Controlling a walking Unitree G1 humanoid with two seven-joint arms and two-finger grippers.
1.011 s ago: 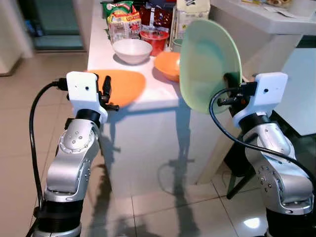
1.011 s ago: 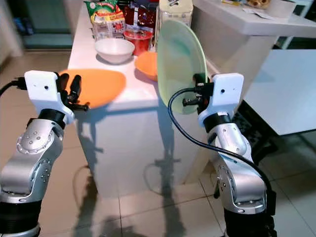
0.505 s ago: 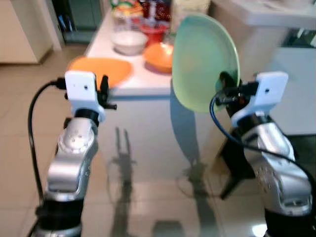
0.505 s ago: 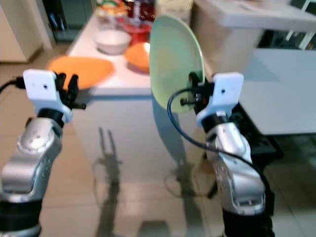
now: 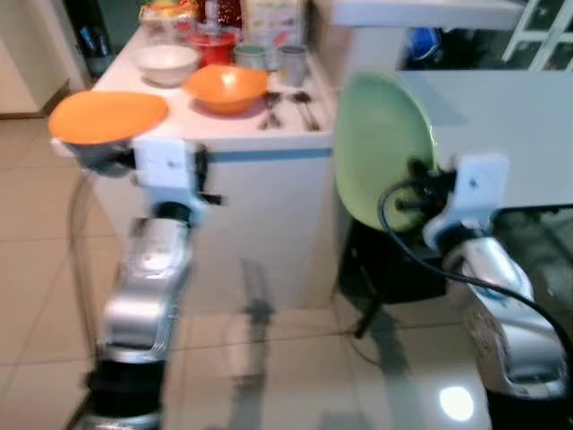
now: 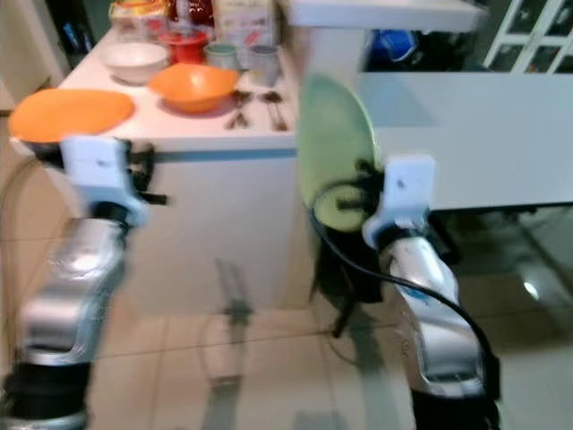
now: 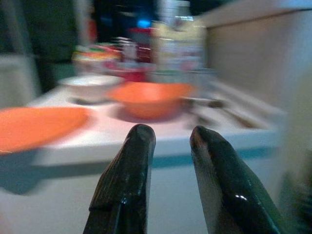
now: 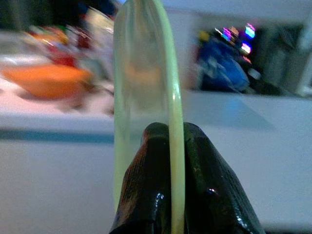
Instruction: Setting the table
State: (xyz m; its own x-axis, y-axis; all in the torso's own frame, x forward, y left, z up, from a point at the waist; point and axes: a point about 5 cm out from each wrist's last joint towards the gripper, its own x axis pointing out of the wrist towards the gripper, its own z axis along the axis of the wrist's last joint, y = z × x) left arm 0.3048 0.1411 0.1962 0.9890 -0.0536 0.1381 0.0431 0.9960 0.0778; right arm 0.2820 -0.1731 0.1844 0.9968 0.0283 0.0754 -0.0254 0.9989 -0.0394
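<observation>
One grey table flanks a counter (image 5: 269,148).

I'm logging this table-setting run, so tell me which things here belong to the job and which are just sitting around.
Part of the job:
- green plate, held upright on edge in the right claw
- orange plate
- orange bowl
- white bowl
- cutlery
- two cups
- grey table

Just lying about:
- snack packets and jars at the counter's back
- left claw, open, holding nothing
</observation>
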